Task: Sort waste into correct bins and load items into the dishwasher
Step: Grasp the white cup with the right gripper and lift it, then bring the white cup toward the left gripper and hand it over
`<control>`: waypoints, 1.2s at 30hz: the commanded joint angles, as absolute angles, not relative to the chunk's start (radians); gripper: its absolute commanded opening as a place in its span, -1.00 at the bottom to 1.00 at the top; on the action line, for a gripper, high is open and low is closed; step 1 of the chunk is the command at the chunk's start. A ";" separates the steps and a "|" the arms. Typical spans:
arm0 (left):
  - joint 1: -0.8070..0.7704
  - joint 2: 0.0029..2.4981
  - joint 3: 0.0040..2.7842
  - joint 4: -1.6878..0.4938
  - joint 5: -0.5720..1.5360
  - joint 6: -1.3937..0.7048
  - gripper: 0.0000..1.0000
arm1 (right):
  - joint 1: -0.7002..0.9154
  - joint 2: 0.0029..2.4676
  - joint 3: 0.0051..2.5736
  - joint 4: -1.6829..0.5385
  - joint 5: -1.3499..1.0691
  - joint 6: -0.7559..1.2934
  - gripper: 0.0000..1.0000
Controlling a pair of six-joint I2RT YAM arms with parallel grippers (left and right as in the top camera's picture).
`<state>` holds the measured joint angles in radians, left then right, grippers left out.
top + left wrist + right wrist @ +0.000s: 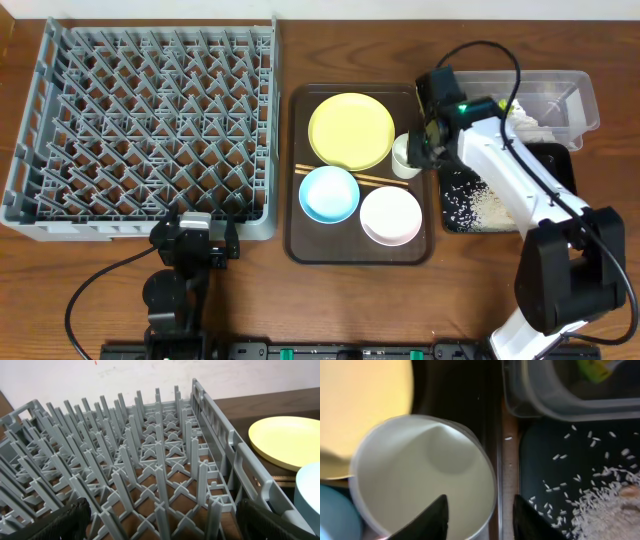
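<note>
While right gripper point(479, 507) is straddling white cup point(420, 470) rim, jaws apart, loading is beginning; likely needing closure next.

two bowls point(329, 194), one plate point(351, 131), one cup point(406, 155)

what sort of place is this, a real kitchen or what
Probably a robot test bench staged as a dish-clearing station, not a real kitchen: a grey dish rack and a brown tray bearing a yellow plate sit on a wooden table, with a robot arm reaching in.
</note>
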<state>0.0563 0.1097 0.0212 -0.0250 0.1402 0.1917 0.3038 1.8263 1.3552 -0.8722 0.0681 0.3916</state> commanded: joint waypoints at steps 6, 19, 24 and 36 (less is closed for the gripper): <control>0.060 0.109 0.006 -0.059 0.165 0.205 0.87 | 0.300 1.837 1.243 -0.738 0.082 0.396 -0.70; 0.060 0.109 0.008 0.035 0.226 0.140 0.87 | 0.276 1.705 1.472 -0.871 -0.040 0.347 -0.98; 0.062 0.114 0.071 0.069 0.234 -0.050 0.88 | 0.234 1.639 1.576 -0.873 -0.224 0.297 -0.98; 0.062 0.649 0.547 -0.026 0.546 -0.201 0.88 | 0.216 1.634 1.605 -0.821 -0.449 0.276 -0.98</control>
<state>0.0574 0.5087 0.4347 -0.0147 0.3828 -0.1371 0.2184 1.6299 1.6066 -0.8257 -0.3683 0.2951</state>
